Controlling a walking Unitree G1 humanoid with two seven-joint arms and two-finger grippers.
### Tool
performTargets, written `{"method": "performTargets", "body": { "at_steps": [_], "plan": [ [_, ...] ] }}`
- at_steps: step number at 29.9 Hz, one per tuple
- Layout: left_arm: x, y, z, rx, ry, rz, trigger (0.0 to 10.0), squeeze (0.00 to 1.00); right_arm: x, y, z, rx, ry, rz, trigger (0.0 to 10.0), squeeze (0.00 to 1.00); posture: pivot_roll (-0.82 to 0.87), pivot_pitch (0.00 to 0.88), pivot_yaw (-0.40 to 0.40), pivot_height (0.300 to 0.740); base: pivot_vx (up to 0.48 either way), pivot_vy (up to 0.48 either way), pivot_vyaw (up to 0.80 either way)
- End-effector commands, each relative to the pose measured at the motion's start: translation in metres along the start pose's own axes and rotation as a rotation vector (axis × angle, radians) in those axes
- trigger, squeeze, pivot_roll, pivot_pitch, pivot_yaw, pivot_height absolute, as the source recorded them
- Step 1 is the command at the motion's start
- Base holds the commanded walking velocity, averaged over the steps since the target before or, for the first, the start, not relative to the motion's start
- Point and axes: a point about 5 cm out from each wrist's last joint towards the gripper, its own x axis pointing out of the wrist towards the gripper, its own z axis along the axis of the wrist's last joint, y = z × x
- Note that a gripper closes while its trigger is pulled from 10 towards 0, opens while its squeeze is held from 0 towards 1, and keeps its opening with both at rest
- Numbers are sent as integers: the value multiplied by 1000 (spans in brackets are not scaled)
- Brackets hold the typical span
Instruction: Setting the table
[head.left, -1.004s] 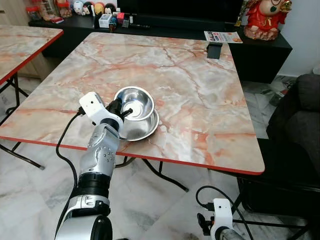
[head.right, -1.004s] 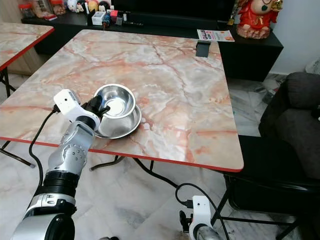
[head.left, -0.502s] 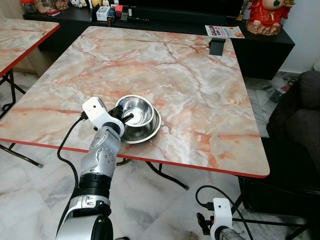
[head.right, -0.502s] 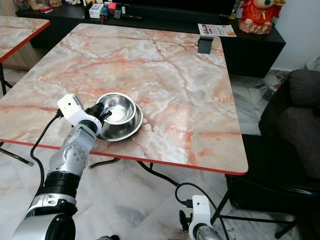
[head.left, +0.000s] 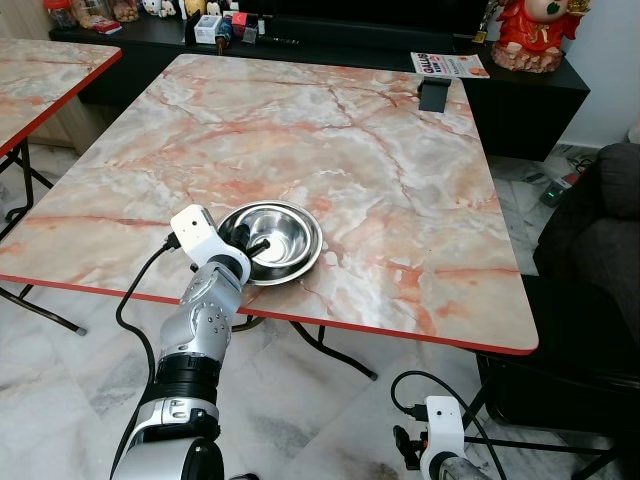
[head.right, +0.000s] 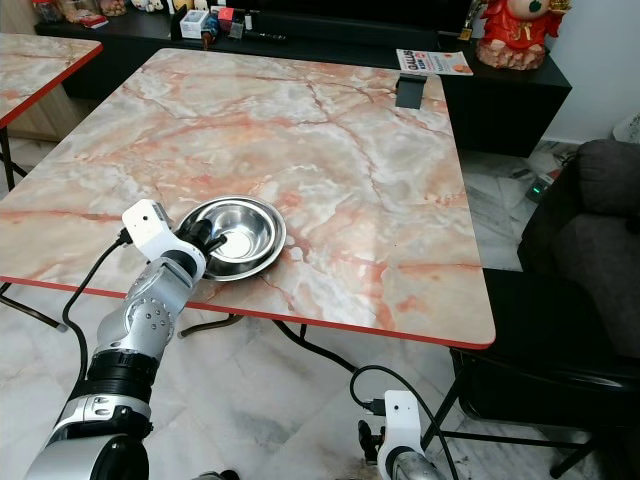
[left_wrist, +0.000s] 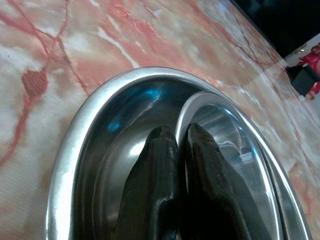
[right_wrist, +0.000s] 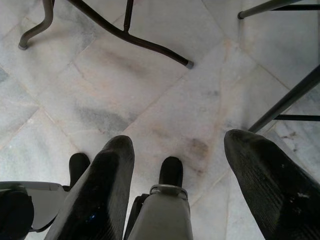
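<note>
Two steel bowls sit nested near the front edge of the marble table (head.left: 380, 170). The smaller inner bowl (head.left: 282, 229) lies inside the wider outer bowl (head.left: 305, 255). My left gripper (head.left: 258, 243) reaches over the near rim. In the left wrist view its fingers (left_wrist: 160, 150) are shut on the inner bowl's rim (left_wrist: 186, 102), one inside and one outside, within the outer bowl (left_wrist: 107, 125). My right gripper (right_wrist: 175, 142) hangs open low over the floor, holding nothing.
A small black stand (head.left: 432, 93) sits at the table's far right corner. A second marble table (head.left: 40, 75) is at the left, a dark sofa (head.left: 600, 230) at the right. A black cabinet (head.left: 520, 95) behind holds a magazine (head.left: 447, 63) and a red figurine (head.left: 535, 30).
The inner bowl, held tilted above the outer one a second ago, has come down and now rests level inside it. The camera has shifted slightly.
</note>
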Motion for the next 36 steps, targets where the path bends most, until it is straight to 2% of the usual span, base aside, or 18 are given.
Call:
{"method": "performTargets", "body": {
  "at_steps": [1, 2, 3, 4, 5, 10, 12, 16, 17, 18, 19, 27, 31, 32, 34, 35, 36],
  "plan": [
    [0, -4, 6, 28, -17, 3, 10000, 0, -1, -3, -5, 8, 18, -8, 10000, 0, 57, 123, -47, 740, 0, 0, 0],
    [0, -4, 6, 27, -17, 6, 10000, 0, -1, -3, -5, 8, 18, -8, 10000, 0, 57, 123, -47, 740, 0, 0, 0],
    [0, -4, 7, 37, -19, 8, 10000, 114, -1, -3, -6, 8, 19, -8, 10000, 0, 60, 122, -48, 740, 0, 0, 0],
    [0, -4, 7, 40, -20, 8, 10000, 114, -1, -3, -6, 8, 19, -8, 10000, 0, 60, 122, -48, 740, 0, 0, 0],
    [0, -4, 7, 43, -19, 13, 10000, 729, -1, -2, -6, 9, 20, -7, 10000, 0, 61, 124, -46, 740, 0, 0, 0],
    [0, -2, 7, 55, -11, 16, 10000, 741, -1, -1, -6, 9, 19, -6, 10000, 0, 62, 122, -45, 740, 0, 0, 0],
    [1, -2, 9, 57, -14, 16, 10000, 957, -1, -1, -5, 10, 17, -6, 10000, 0, 64, 120, -44, 740, 0, 0, 0],
    [1, -3, 9, 58, -14, 16, 10000, 937, -1, -1, -4, 12, 14, -6, 10000, 0, 63, 121, -43, 740, 0, 0, 0],
    [1, -4, 10, 57, -15, 14, 10000, 839, -1, 0, -4, 12, 14, -5, 10000, 0, 62, 119, -43, 740, 0, 0, 0],
    [1, -4, 11, 57, -16, 13, 10000, 839, -1, 0, -4, 12, 14, -5, 10000, 0, 62, 119, -43, 740, 0, 0, 0],
    [1, -4, 11, 56, -18, 13, 10000, 0, -1, 0, -4, 12, 14, -5, 10000, 0, 63, 120, -43, 740, 0, 0, 0],
    [1, -4, 16, 68, -23, -1, 10000, 0, -1, 0, -4, 10, 16, -3, 10000, 0, 69, 117, -44, 740, 0, 0, 0],
    [1, -5, 26, 73, -54, 8, 10000, 0, 0, 1, -4, 10, 15, -2, 10000, 0, 71, 116, -45, 740, 0, 0, 0],
    [0, -6, 32, 109, -78, 13, 10000, 0, 0, 1, -3, 10, 15, -1, 10000, 0, 70, 116, -45, 740, 0, 0, 0],
    [0, -6, 36, 128, -98, 15, 10000, 0, 0, 1, -3, 9, 15, -2, 10000, 0, 69, 116, -46, 740, 0, 0, 0],
    [-2, -9, 50, 205, -171, 17, 10000, 0, 0, 0, -3, 8, 15, -2, 10000, 0, 68, 115, -46, 740, 0, 0, 0],
    [-2, -9, 50, 205, -171, 17, 10000, 0, 0, 0, -3, 8, 15, -2, 10000, 0, 68, 115, -46, 740, 0, 0, 0]
  ]
}}
